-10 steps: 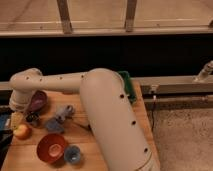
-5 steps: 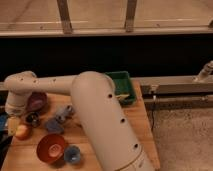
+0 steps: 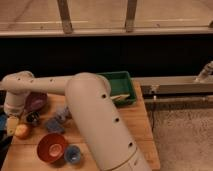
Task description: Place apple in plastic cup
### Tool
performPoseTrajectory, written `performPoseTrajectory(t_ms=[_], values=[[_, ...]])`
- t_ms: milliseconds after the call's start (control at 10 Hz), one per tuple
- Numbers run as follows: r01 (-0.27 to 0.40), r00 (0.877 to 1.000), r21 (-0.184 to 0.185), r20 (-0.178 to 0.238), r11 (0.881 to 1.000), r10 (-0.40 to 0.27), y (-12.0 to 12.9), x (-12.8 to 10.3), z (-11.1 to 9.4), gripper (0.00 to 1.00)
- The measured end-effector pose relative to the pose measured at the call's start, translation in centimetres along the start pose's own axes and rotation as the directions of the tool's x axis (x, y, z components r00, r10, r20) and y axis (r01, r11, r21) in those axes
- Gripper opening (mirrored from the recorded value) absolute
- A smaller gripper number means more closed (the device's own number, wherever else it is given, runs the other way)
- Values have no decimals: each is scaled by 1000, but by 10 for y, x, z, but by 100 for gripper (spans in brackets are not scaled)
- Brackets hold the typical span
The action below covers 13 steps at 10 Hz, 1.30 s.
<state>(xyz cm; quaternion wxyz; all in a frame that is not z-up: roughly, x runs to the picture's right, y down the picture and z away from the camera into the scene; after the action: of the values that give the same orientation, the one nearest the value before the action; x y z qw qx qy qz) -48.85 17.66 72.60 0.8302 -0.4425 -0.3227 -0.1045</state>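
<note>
The apple (image 3: 22,131), small and yellow-orange with a red blush, lies on the wooden table (image 3: 135,125) at the far left. My gripper (image 3: 12,124) hangs down from the cream arm just left of the apple, very close to it. I cannot tell whether it touches the apple. The light-blue plastic cup (image 3: 73,154) stands near the table's front edge, right of the red bowl (image 3: 51,147) and to the right of and nearer than the apple. The cup looks empty.
A purple bowl (image 3: 36,101) sits behind the gripper. A small dark object (image 3: 32,118) and a blue-grey object (image 3: 55,123) lie between apple and arm. A green tray (image 3: 120,84) stands at the back. My big arm link (image 3: 97,125) covers the table's middle.
The arm has swung left and the wrist has sunk a little, bringing the gripper down beside the apple. The apple, bowl and cup have not moved.
</note>
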Motion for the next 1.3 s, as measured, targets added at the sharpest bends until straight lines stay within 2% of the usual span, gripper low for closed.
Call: performPoseTrajectory(t_ms=[400, 900, 1300], values=[[-24, 1000, -17, -17, 1000, 24, 12, 4, 10, 74], [-94, 992, 21, -79, 995, 95, 30, 29, 20, 74], [-106, 987, 24, -115, 994, 108, 23, 35, 30, 74]])
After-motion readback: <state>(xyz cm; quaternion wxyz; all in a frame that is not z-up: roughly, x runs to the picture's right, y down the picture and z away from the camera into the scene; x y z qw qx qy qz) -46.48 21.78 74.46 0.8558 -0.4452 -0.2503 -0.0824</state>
